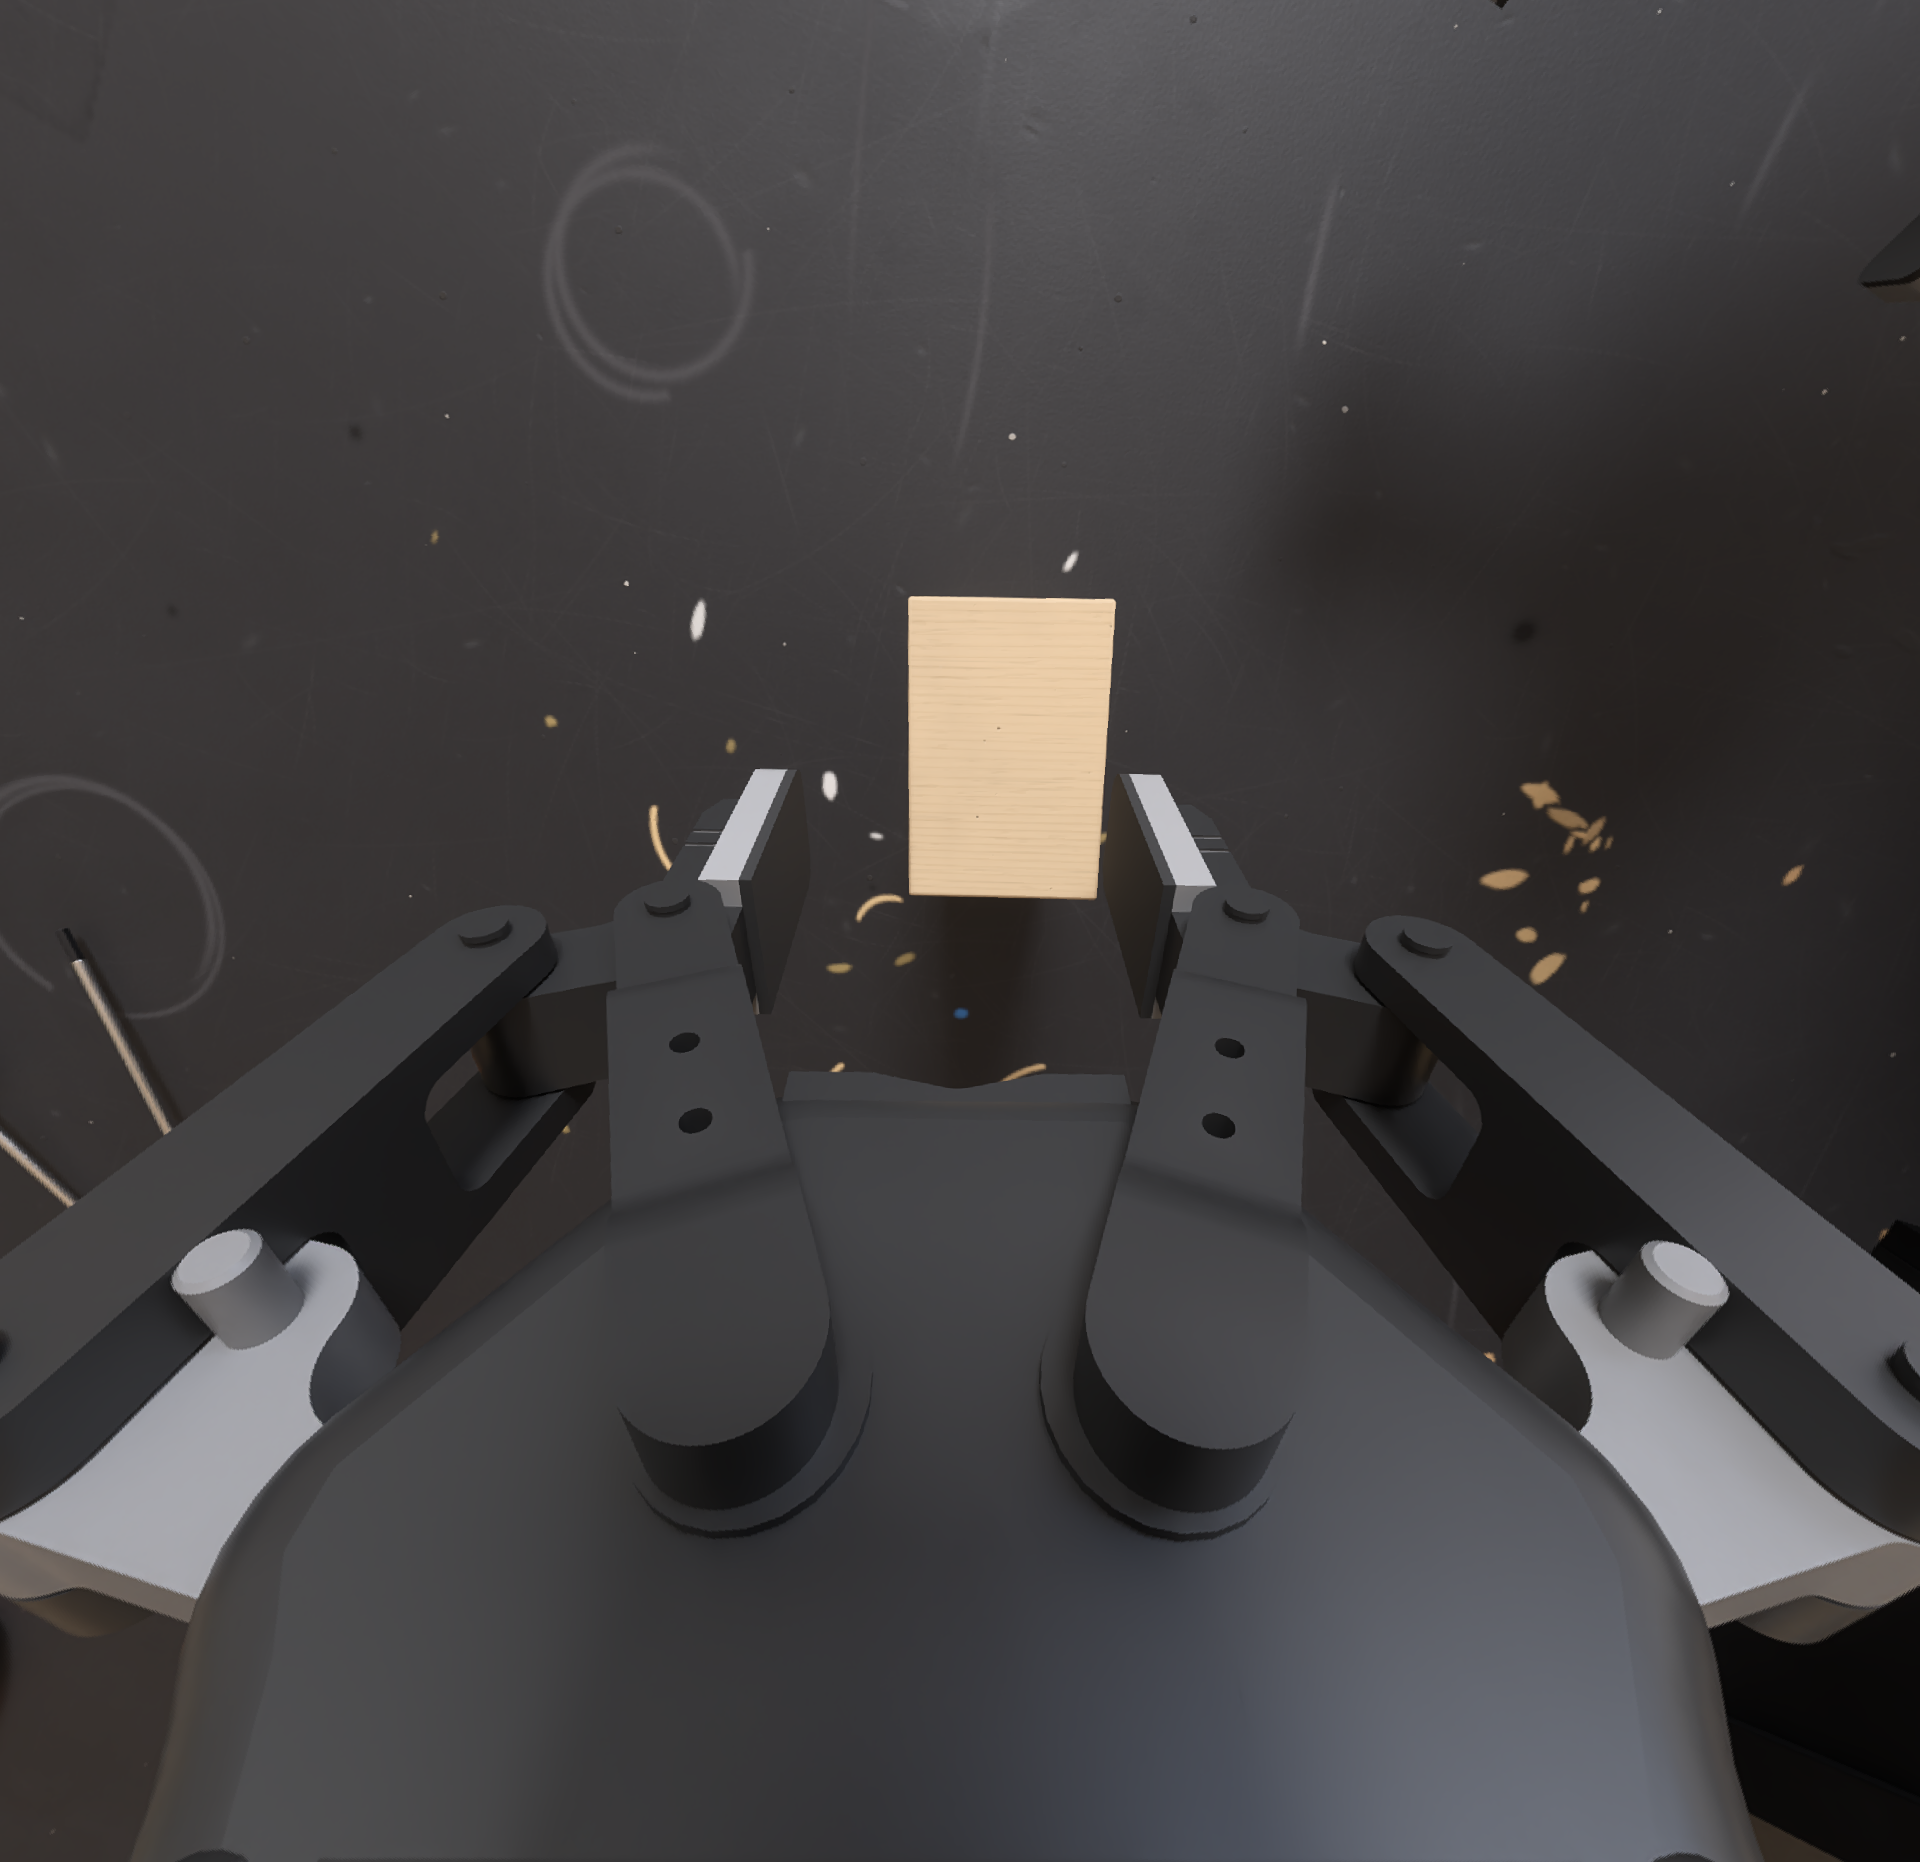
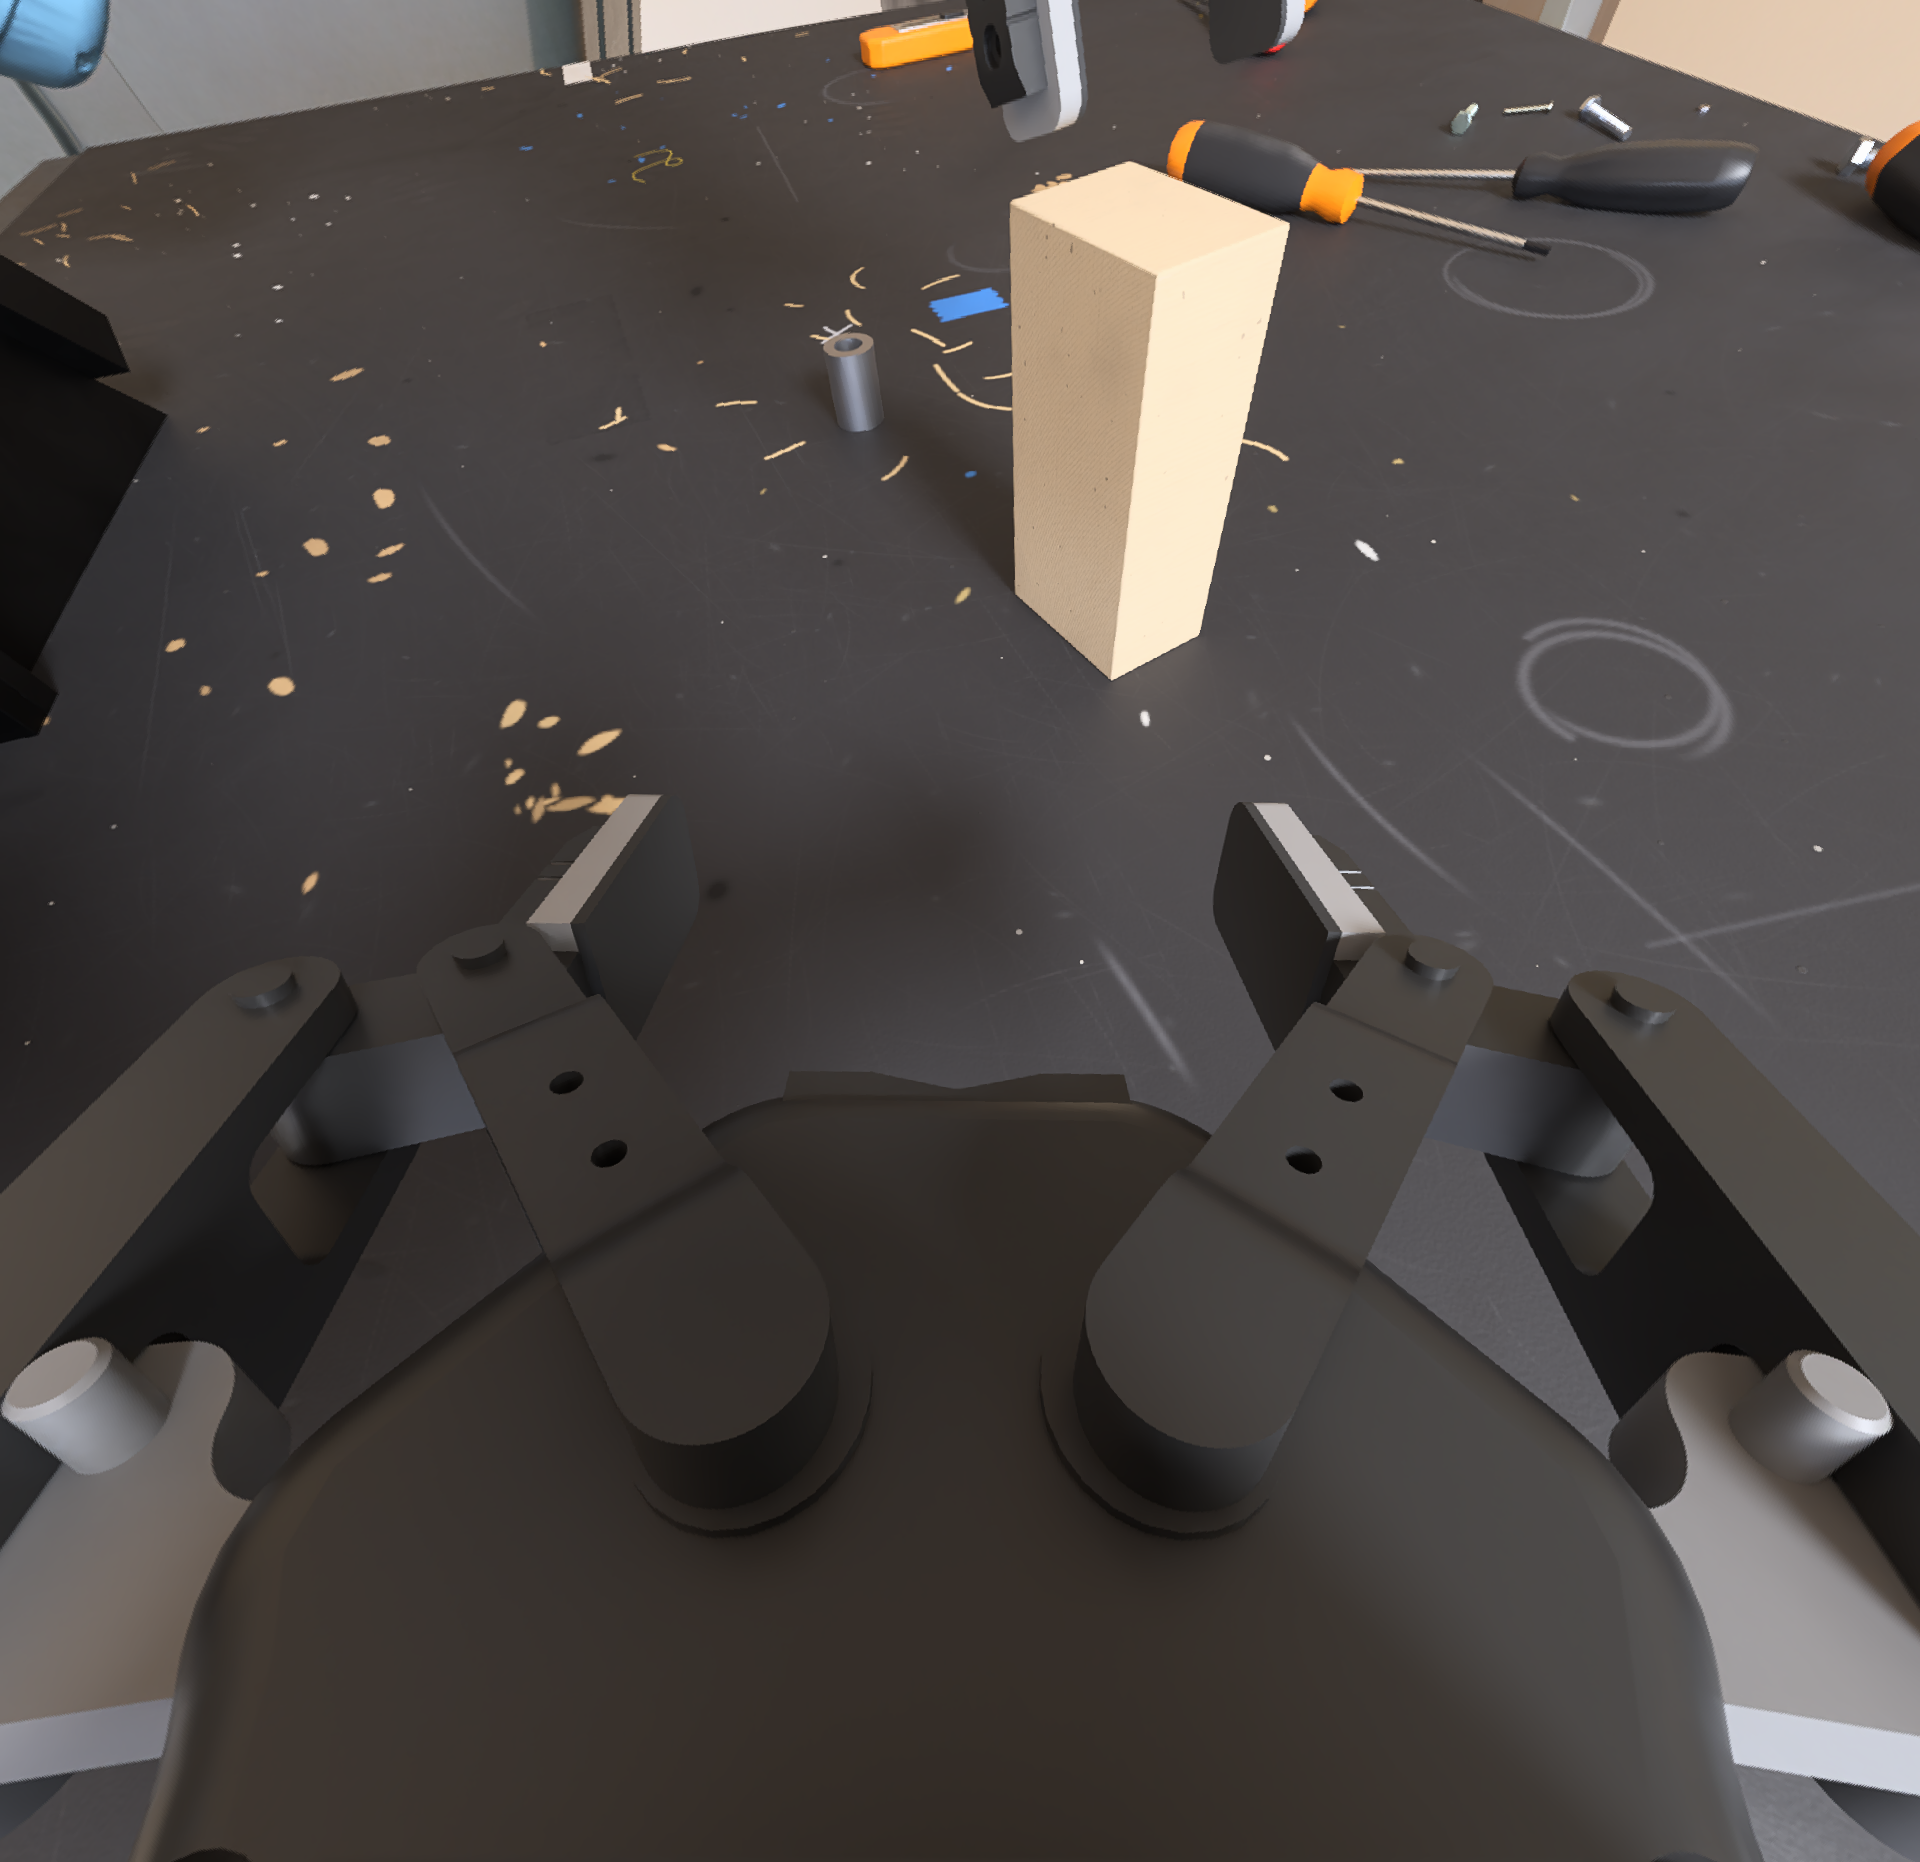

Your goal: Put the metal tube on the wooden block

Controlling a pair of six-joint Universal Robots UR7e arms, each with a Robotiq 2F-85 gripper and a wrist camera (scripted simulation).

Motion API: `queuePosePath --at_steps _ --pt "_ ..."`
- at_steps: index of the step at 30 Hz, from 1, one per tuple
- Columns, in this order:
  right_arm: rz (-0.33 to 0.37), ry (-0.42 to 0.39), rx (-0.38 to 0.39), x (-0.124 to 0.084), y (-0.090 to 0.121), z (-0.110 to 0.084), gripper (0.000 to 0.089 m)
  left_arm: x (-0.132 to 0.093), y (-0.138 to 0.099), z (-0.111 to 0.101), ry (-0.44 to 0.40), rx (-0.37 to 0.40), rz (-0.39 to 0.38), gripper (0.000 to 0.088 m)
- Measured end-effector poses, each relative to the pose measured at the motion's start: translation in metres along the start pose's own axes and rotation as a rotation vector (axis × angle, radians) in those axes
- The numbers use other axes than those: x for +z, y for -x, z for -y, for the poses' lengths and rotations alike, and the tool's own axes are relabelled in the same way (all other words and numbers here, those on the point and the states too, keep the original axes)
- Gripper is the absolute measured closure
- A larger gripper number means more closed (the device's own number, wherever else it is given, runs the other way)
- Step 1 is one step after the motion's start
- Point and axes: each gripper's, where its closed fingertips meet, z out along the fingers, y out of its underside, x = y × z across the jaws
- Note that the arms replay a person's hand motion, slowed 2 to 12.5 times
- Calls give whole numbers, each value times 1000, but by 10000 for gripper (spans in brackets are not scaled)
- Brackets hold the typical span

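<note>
The wooden block point(image 2: 1132, 410) stands upright on the dark table, tall and pale. The metal tube point(image 2: 854, 384), a short grey cylinder, stands upright on the table just left of the block, apart from it. My left gripper point(image 1: 958, 786) is open and empty. It hangs above the block and looks straight down on the block's top face point(image 1: 1008, 747). Its fingers point(image 2: 1023, 36) show at the top of the right wrist view, above the block. The tube does not show in the left wrist view. My right gripper point(image 2: 948, 825) is open and empty above the table, nearer than the block.
Two screwdrivers point(image 2: 1262, 171) point(image 2: 1631, 179) lie crossed behind the block on the right, with screws point(image 2: 1600, 113) beyond them. An orange utility knife point(image 2: 914, 43) lies at the far edge. A black box point(image 2: 62, 441) stands at the left. Wood shavings litter the table point(image 2: 520, 617).
</note>
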Motion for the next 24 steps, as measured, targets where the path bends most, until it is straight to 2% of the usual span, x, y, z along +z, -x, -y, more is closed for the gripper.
queuePosePath --at_steps 10,17,24 --pt "0 0 -2 -1 0 0 39 -20 3 -19 -49 19 38 326" --pt "1 -4 -5 -1 0 1 39 -25 -1 -45 -51 32 34 311" --pt "4 -5 -6 -1 1 2 39 -21 -7 -77 -33 48 10 308"
